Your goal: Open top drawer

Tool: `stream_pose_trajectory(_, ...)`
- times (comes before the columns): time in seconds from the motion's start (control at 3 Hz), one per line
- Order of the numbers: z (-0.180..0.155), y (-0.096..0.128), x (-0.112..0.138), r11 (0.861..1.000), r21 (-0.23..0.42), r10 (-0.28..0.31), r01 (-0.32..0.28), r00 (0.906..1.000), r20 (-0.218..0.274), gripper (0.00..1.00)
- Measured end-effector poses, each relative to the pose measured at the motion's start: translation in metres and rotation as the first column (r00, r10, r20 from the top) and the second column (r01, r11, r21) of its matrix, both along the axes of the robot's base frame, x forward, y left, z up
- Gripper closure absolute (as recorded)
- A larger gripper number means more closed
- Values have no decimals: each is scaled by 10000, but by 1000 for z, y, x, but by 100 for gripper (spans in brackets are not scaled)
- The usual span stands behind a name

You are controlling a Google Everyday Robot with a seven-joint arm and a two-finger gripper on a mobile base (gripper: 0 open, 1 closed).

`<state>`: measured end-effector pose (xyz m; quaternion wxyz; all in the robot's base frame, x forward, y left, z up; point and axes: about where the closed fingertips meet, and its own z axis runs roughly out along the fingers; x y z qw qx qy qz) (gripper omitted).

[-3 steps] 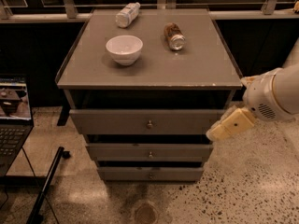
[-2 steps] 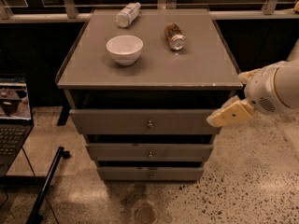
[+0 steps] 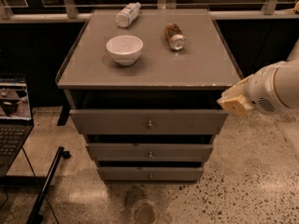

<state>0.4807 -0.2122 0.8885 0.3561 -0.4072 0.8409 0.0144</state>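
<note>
The top drawer [image 3: 148, 121] is the widest grey-brown front under the cabinet top, with a small round metal knob [image 3: 150, 124] at its centre. It stands pulled out, with a dark gap showing above its front. My gripper [image 3: 235, 99] is at the cabinet's right front corner, level with the dark gap and just above the drawer's right end. It is well to the right of the knob. The white arm [image 3: 276, 88] comes in from the right edge.
On the cabinet top [image 3: 149, 59] are a white bowl [image 3: 124, 49], a lying clear bottle [image 3: 127, 14] and a lying brown jar [image 3: 174, 36]. Two narrower drawers [image 3: 149, 152] sit below. A laptop [image 3: 13, 115] is at left, and a dark pole [image 3: 44, 185] lies on the speckled floor.
My gripper has turned at the wrist but hardly moved from its place by the cabinet's right front corner. The drawer has not visibly moved.
</note>
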Motion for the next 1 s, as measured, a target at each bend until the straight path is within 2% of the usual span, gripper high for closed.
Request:
stream_pose_trajectory(0.33, 0, 0, 0, 10000, 0, 0, 0, 10000, 0, 87)
stream_pose_trajectory(0.67, -10, 5, 4, 9991, 420, -65, 55, 9997, 237, 100)
stream_pose_trajectory(1.0, -47, 17, 9, 9872, 1563, -394, 314, 9981, 481, 100)
